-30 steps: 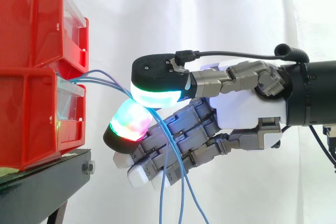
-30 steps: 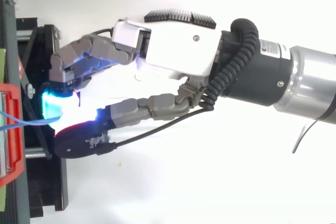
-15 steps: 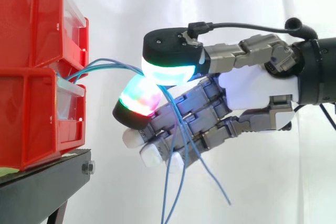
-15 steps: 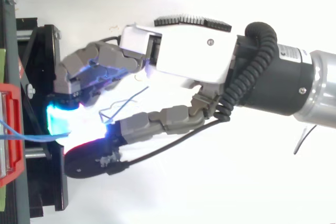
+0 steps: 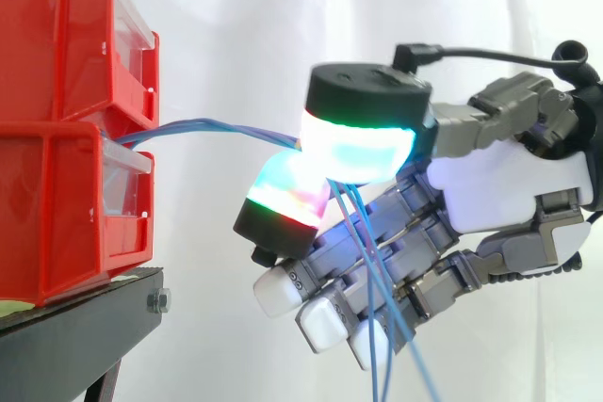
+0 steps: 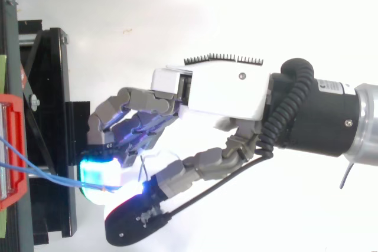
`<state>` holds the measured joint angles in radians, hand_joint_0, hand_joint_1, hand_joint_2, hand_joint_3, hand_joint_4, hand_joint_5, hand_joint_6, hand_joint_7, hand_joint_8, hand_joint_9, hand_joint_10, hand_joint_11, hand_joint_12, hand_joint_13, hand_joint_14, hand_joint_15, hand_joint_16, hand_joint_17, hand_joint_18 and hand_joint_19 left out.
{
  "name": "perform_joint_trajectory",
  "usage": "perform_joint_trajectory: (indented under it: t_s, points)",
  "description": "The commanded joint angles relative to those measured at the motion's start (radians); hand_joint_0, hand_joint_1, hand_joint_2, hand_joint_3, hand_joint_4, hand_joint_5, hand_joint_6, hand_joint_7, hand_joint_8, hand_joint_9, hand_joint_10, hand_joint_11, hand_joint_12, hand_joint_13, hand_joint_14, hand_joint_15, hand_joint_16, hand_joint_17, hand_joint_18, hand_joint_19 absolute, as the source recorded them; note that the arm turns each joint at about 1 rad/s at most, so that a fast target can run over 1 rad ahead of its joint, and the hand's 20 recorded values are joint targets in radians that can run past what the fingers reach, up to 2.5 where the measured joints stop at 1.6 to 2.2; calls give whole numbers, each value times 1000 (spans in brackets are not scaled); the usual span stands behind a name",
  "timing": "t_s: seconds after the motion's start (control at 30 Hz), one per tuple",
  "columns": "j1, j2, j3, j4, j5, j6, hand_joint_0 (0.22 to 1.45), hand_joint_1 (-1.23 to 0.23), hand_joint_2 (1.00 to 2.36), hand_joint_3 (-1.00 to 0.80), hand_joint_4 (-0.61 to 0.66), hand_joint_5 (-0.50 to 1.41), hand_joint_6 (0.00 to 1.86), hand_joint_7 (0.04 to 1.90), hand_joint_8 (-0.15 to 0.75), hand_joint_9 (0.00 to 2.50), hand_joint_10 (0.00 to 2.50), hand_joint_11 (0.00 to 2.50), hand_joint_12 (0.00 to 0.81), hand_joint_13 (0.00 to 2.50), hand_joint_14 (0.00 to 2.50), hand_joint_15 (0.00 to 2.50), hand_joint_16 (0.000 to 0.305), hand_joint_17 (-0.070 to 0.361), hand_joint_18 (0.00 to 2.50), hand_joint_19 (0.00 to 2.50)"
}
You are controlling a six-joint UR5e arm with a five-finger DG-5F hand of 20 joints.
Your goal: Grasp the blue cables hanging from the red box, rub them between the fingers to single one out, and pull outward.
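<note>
Several thin blue cables run nearly level from the lower red bin to my hand, bowed gently upward. The hand's thumb pad, glowing green and cyan, presses the cables against a fingertip glowing red and green. Below the pinch the loose cable ends hang down past the other curled fingers. From above, the blue cables leave the red bin and meet the glowing fingertips of the hand.
A second red bin is stacked on the lower one. Both rest on a black stand at the left. A white curtain fills the background, with open room to the right of the bins.
The hand has moved to the right, away from the bins, and slightly up, keeping its pinch. The cables have gone from a drooping arc to a flatter arc.
</note>
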<state>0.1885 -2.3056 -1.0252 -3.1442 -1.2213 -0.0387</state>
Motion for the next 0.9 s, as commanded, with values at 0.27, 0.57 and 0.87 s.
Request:
perform_joint_trajectory:
  t_s: [0.27,0.57,0.87]
  points:
    - [6,0,1,-11,2,25,583,-713,1000,-500,200,-175,897,1011,303,803,12,446,416,819,20,530,51,115,710,602]
    - [9,0,2,-11,2,25,498,-679,1000,-500,209,-166,876,1028,327,811,13,424,446,818,17,537,56,127,720,634]
    - [9,0,5,-11,-1,25,460,-680,1000,-500,223,-160,871,1027,346,842,13,415,457,833,17,541,59,133,738,628]
